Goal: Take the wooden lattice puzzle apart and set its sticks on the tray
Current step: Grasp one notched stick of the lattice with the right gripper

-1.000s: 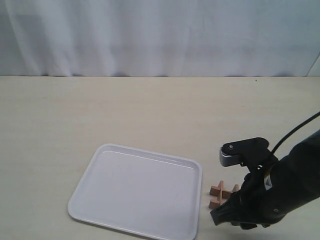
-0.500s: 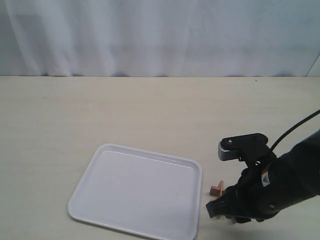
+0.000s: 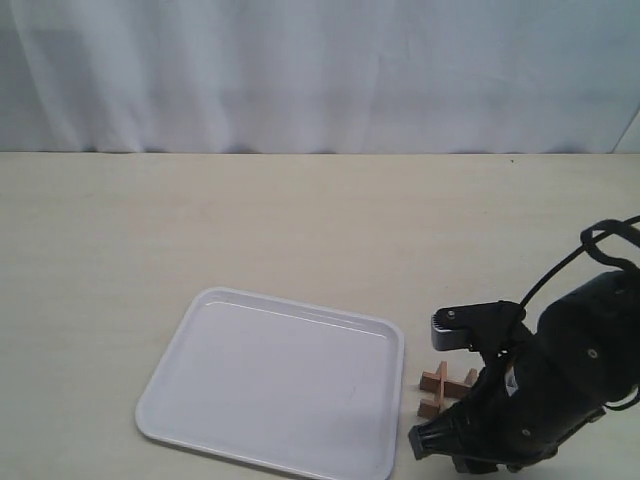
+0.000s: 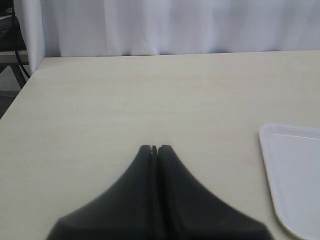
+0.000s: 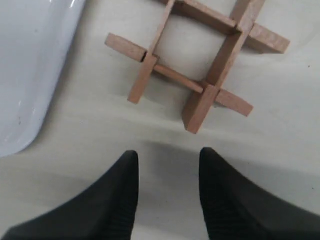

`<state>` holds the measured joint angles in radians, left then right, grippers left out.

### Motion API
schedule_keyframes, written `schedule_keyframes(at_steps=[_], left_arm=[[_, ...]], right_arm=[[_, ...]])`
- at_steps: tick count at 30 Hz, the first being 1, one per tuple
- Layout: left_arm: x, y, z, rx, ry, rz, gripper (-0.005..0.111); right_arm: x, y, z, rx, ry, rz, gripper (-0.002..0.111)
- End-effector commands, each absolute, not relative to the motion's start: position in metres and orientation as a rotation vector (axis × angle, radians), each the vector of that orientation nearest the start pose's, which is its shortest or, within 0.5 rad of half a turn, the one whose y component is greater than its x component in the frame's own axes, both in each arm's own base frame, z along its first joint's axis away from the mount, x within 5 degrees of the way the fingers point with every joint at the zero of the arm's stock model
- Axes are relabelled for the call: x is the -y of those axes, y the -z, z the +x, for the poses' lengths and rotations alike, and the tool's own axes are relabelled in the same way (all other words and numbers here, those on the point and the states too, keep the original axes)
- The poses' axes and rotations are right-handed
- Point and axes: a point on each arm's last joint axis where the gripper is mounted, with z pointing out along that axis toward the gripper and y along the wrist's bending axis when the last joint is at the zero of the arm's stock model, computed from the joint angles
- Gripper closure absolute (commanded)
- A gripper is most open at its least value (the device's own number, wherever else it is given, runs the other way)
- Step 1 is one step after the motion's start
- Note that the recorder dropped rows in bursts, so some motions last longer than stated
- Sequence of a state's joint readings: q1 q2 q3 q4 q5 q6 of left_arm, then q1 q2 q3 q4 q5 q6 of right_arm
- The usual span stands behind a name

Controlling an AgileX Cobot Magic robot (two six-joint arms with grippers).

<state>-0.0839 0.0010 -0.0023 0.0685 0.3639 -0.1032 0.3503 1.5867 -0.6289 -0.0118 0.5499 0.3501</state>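
Note:
The wooden lattice puzzle (image 5: 192, 65) lies whole on the table, its four light-brown sticks interlocked in a hash shape, just right of the white tray (image 3: 270, 380). In the exterior view the puzzle (image 3: 443, 388) shows partly behind my right arm. My right gripper (image 5: 168, 156) stands open a short way in front of the puzzle, touching nothing. The tray's rounded corner (image 5: 30, 65) lies beside the puzzle. My left gripper (image 4: 155, 148) is shut and empty over bare table, left of the tray's edge (image 4: 295, 175); it is out of the exterior view.
The tray holds nothing. A white curtain (image 3: 320, 75) hangs behind the table's far edge. The table's left edge (image 4: 20, 95) shows in the left wrist view.
My right arm has drawn back and lower toward the front edge, uncovering more of the puzzle than half a second ago. The puzzle and tray have not moved.

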Motion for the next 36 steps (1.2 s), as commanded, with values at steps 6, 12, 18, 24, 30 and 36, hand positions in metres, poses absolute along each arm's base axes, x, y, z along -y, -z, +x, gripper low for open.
schedule_keyframes(at_steps=[6,12,18,24,30,36], left_arm=[[0.002,-0.181,0.053,-1.838,0.060,0.026,0.107],[0.002,-0.181,0.053,-1.838,0.060,0.026,0.107],[0.002,-0.181,0.053,-1.838,0.060,0.026,0.107],[0.002,-0.181,0.053,-1.838,0.060,0.026,0.107],[0.002,-0.181,0.053,-1.838,0.060,0.026,0.107],[0.002,-0.181,0.053,-1.838,0.060,0.026,0.107]], right_arm=[[-0.081,-0.131,0.227,-2.950,-0.068,0.042,0.070],[-0.075,-0.131,0.229,-2.922,0.018,0.133,0.070],[-0.074,-0.125,0.230,-2.937,0.034,0.177,0.070],[-0.074,-0.115,0.230,-2.972,0.056,0.199,0.090],[-0.075,-0.115,0.232,-2.951,0.043,0.183,0.096],[-0.076,-0.116,0.233,-2.941,0.036,0.177,0.096]])
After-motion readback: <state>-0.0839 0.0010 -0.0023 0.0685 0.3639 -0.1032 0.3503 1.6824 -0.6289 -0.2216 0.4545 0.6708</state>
